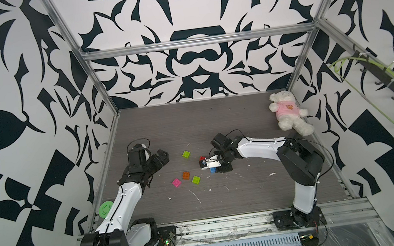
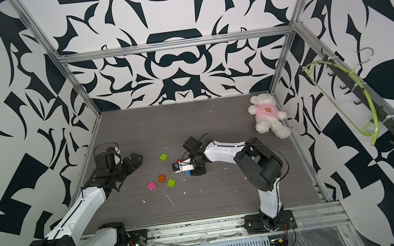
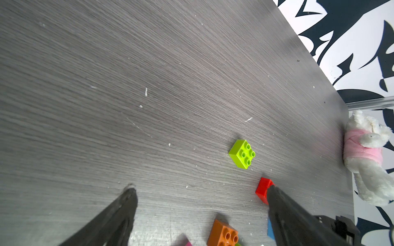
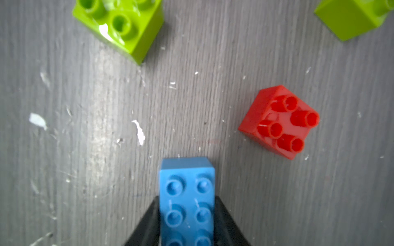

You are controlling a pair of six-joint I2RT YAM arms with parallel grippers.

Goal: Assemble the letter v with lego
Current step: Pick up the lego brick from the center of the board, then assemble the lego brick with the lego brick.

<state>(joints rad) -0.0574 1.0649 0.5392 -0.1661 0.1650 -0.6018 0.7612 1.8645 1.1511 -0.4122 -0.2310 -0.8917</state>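
Right gripper (image 4: 187, 201): closed on the blue brick (image 4: 187, 183) flanks, down at the table (image 4: 85, 127).
Brick axis: straight out ahead of jaws.
Red brick (image 4: 279, 122): near, ahead and aside, apart.
Left gripper (image 3: 200, 190): wide open, empty, farther off.

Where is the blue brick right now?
The blue brick lies on the table, gripped by the right pincer in the right wrist view; the red brick sits nearby, apart.

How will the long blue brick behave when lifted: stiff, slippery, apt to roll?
Probably stiff: the blue brick looks like hard moulded plastic. Its smooth sides might slip in the right claw. Long and boxy, it seems unlikely to roll.
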